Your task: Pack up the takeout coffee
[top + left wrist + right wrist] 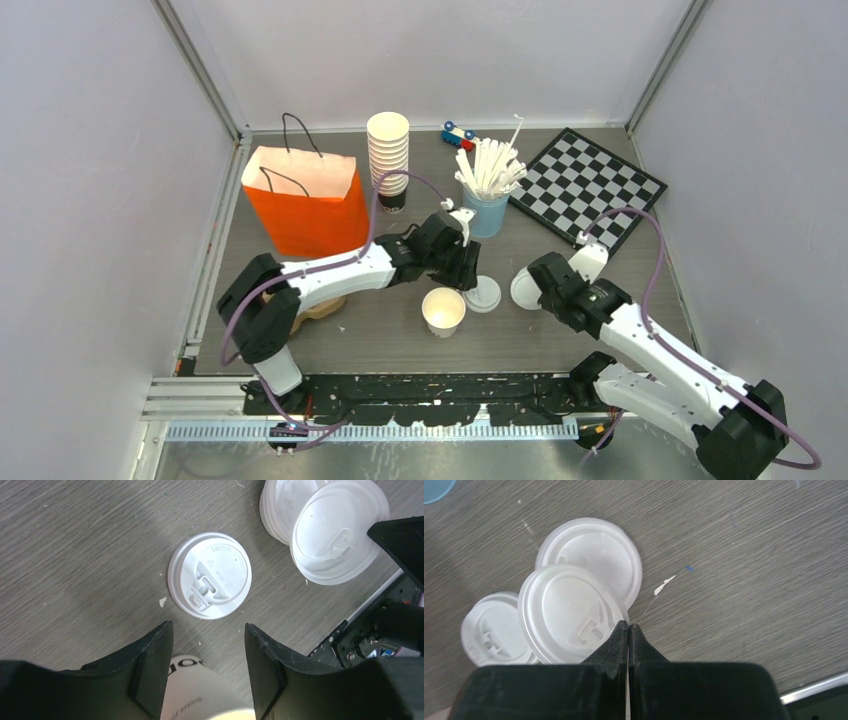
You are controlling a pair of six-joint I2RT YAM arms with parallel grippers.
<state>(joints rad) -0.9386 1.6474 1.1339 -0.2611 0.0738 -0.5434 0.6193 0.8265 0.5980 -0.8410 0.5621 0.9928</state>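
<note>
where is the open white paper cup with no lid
Top view: the lidless white paper cup stands near the table's front centre, with a loose round white plastic lid lying flat just to its right.

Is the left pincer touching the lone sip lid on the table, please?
Apart: the left wrist view shows bare table between the sip lid and the left pincer.

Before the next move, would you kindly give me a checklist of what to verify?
1. Cup upright: ok.
2. Cup lidded: not ok, its mouth is open.
3. Right gripper shut on the raised lid at its rim: ok.
4. Left gripper open, nothing between its fingers: ok.
5. Loose lid lying flat, sip side up: ok.
6. Orange bag upright, mouth open: ok.
</note>
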